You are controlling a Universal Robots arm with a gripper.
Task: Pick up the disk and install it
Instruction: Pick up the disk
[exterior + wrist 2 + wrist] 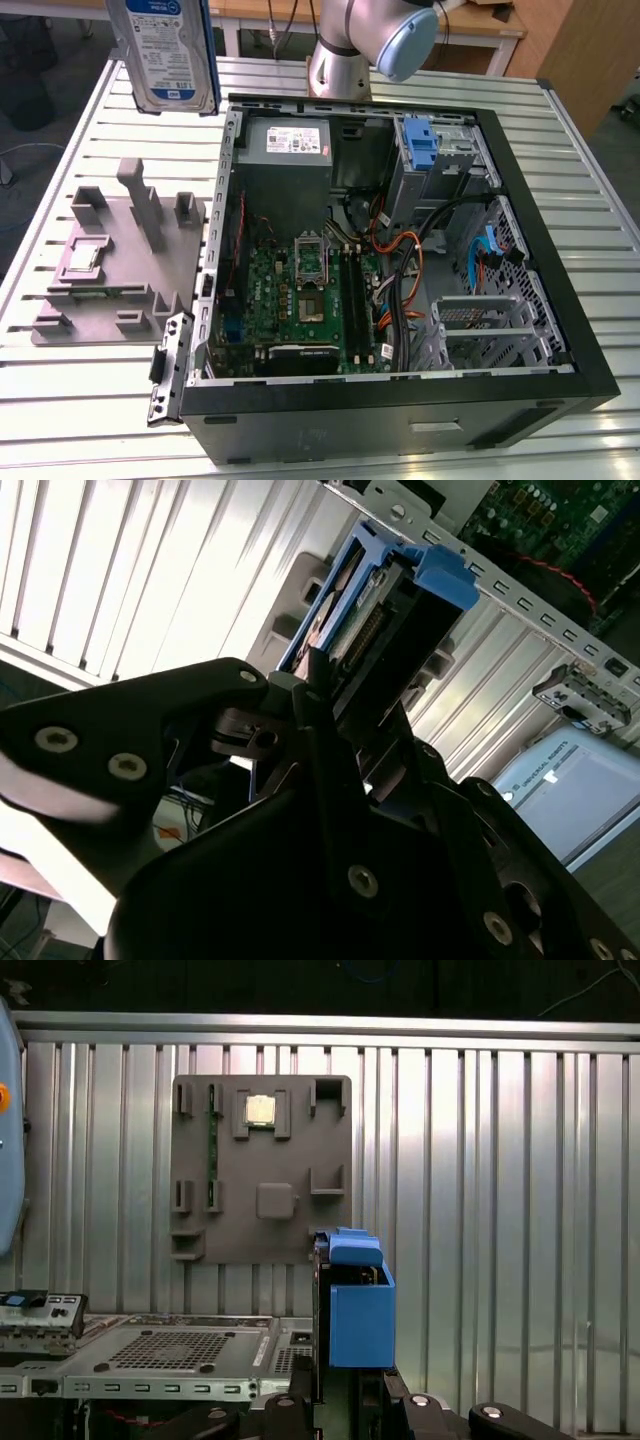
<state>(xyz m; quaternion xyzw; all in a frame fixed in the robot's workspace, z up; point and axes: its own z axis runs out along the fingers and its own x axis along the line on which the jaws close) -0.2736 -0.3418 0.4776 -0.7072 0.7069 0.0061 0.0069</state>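
Black end effector (350, 695) was clamped on the silver-grey metal hard disk w/ blue plastic side rails (165, 50). Disk was held upright, high over the slatted metal tabletop (90, 120), prob. to clear the open black PC case (572, 330) wall.

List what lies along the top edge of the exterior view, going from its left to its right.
In order: the disk, held up off the table → robot arm → wooden panel.
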